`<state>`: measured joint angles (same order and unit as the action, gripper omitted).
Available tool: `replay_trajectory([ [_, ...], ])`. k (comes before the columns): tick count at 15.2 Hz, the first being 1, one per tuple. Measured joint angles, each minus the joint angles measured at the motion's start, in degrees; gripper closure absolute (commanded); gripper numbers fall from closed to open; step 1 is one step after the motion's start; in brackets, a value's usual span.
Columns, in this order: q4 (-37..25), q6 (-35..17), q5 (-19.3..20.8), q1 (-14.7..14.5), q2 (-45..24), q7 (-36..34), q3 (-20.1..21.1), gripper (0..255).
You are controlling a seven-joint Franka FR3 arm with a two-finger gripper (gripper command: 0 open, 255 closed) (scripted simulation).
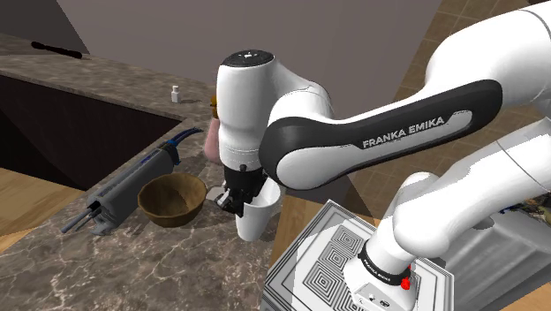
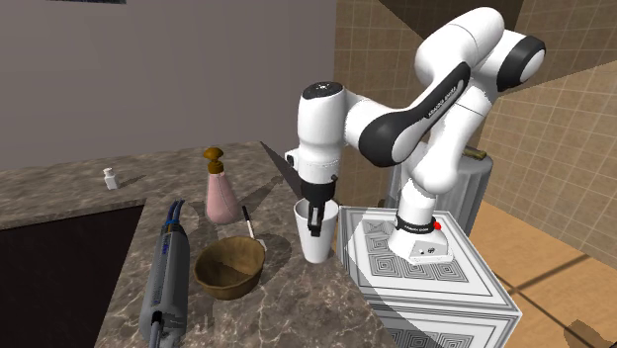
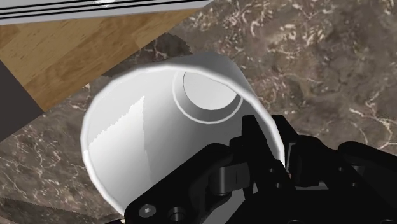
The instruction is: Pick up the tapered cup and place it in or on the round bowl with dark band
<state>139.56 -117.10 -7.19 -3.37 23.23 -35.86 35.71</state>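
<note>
- We see the tool (image 3: pixel 270 137) pinching the wall of the white tapered cup (image 3: pixel 140 146) at its rim. One black finger is inside the mouth and the other outside, with the wall clasped between them.
- In the shoulder view the tool (image 1: pixel 237 196) drops straight down into the cup (image 1: pixel 256 221). The cup stands upright with its mouth up and its narrow base down. We cannot tell whether the base rests on the marbled worktop (image 1: pixel 88 265) or has just cleared it.
- The coming move turns on one relation: the brown round bowl (image 1: pixel 172 199) lies toward the shoulder view's left of the cup, close beside it and apart from it. In the second exterior view the bowl (image 2: pixel 230 267) sits below and left of the cup (image 2: pixel 316 242), its hollow open upward.
- We judge that the cup needs a lift over the bowl's rim, then a short sideways carry.
- Edges: the cup is near the worktop's edge beside the patterned stand (image 2: pixel 415 267), and the wrist view shows wooden floor (image 3: pixel 76 57) just past that edge. The carry heads inward, away from the drop.
- Room: a long grey-and-blue implement (image 1: pixel 132 185) lies just beyond the bowl, and a pink bottle (image 2: pixel 220 193) stands behind it. Between cup and bowl nothing stands in the way.
</note>
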Motion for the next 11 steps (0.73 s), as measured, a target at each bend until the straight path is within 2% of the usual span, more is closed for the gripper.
replay_trajectory([
  [11,-6.1,8.8,-0.3,-0.3,2.9,1.4,-2.1,255],
])
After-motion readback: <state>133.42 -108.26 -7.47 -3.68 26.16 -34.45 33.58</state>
